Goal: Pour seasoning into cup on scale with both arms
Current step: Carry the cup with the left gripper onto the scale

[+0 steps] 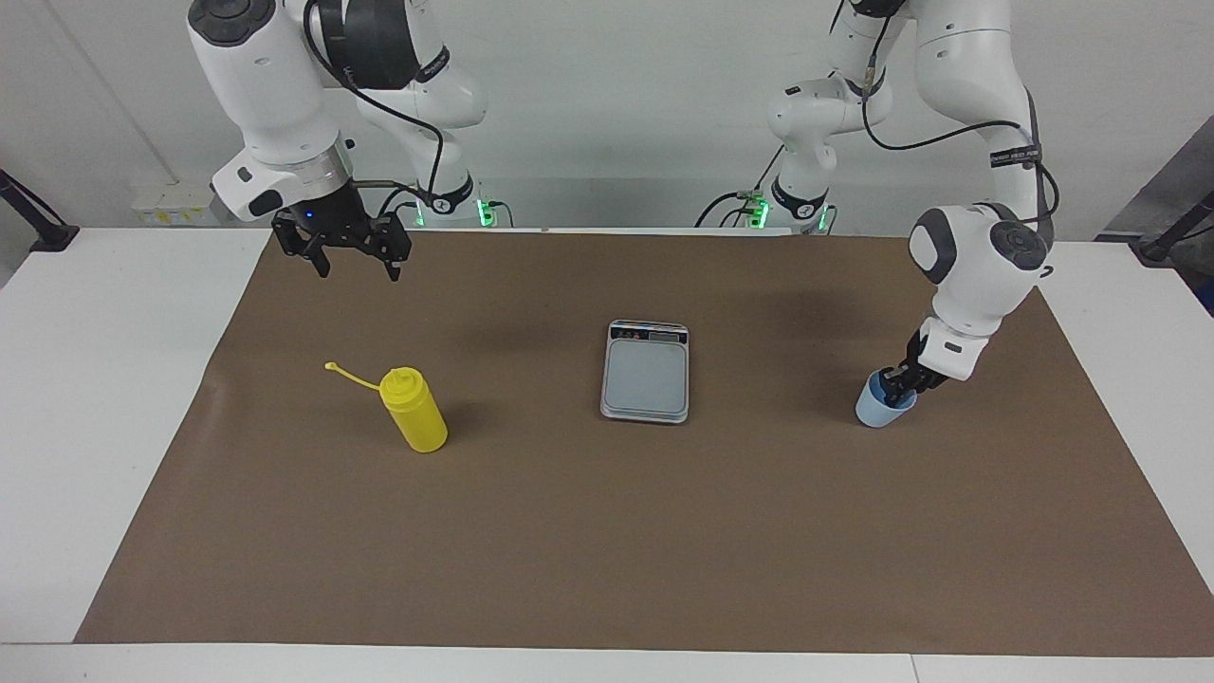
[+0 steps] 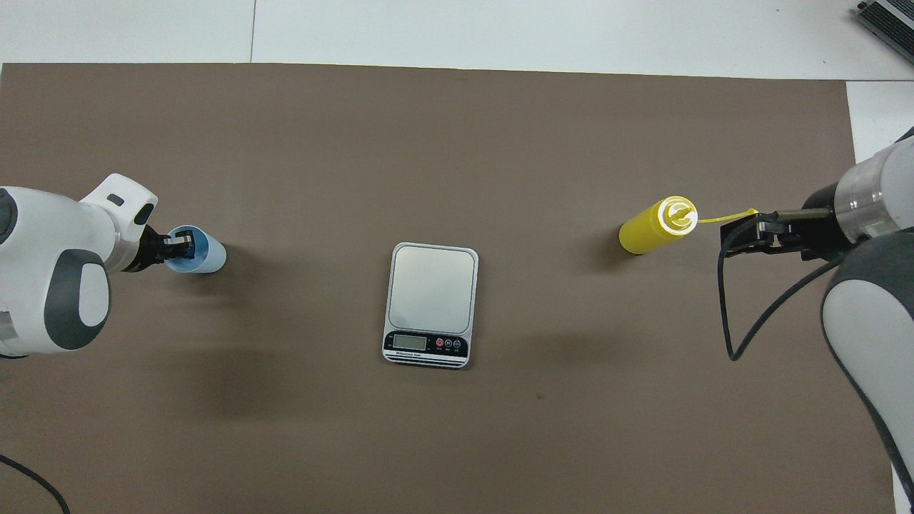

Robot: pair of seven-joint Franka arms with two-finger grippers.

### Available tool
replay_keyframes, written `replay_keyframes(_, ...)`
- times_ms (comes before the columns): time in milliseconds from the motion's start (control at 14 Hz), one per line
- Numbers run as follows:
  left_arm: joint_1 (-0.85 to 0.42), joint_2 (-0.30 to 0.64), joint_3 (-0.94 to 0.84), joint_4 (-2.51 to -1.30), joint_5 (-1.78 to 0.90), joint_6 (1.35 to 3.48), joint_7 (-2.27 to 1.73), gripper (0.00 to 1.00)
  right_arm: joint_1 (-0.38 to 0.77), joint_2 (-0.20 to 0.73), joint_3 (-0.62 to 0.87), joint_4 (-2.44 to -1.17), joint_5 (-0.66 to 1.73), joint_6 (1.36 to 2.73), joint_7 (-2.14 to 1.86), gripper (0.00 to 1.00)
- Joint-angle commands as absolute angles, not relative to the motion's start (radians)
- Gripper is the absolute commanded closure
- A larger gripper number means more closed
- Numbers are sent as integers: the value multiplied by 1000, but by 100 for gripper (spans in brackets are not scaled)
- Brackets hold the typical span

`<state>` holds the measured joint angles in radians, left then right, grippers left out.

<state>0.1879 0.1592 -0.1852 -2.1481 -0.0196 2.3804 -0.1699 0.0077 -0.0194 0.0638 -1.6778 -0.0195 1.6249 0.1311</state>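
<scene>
The pale blue cup (image 1: pixel 877 410) (image 2: pixel 207 255) stands upright on the brown mat toward the left arm's end of the table. My left gripper (image 1: pixel 896 381) (image 2: pixel 180 244) reaches down into its mouth, fingers closing on the rim wall. The silver scale (image 1: pixel 645 375) (image 2: pixel 433 289) lies in the middle with nothing on its plate. The yellow seasoning bottle (image 1: pixel 414 413) (image 2: pixel 653 228) stands toward the right arm's end, its cap strap hanging out sideways. My right gripper (image 1: pixel 358 273) (image 2: pixel 742 234) hangs open in the air over the mat, above and apart from the bottle.
The brown mat (image 1: pixel 607 531) covers most of the white table (image 1: pixel 95 427). Black clamp stands sit at the table's two corners nearest the robots (image 1: pixel 38 223) (image 1: pixel 1171 237). A grey device (image 2: pixel 889 21) lies at the corner farthest from the robots.
</scene>
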Motion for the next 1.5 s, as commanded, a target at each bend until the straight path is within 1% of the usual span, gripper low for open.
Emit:
replay_keyframes(0,179,155,-181,-2106,-17,2335,-150,100,2,-41,67,-1709,-18,1651,132,0)
replay_keyframes(143,170,146,-183,-2030,-17,2249,-140,100,2,-41,67,-1709,-17,1651,132,0)
replay_keyframes(286,123,124,-183,-1973,-17,2172,-147,100,2,-41,67,-1709,-17,1652,132,0)
replay_keyframes(500,8,94,-183,-1924,-15,2091,-231,100,2,-41,67,-1709,-17,1652,132,0)
replay_keyframes(929,-267,84,-184,-1925,57,2098,-506,100,3,-40,67,-1703,-18,1651,132,0)
replay_keyframes(1286,-414,95,-187,-1959,57,2178,-600,100,2,-41,67,-1706,-17,1649,133,0)
replay_keyframes(1429,-449,110,-186,-1974,57,2223,-606,100,2,-41,67,-1706,-18,1648,135,0)
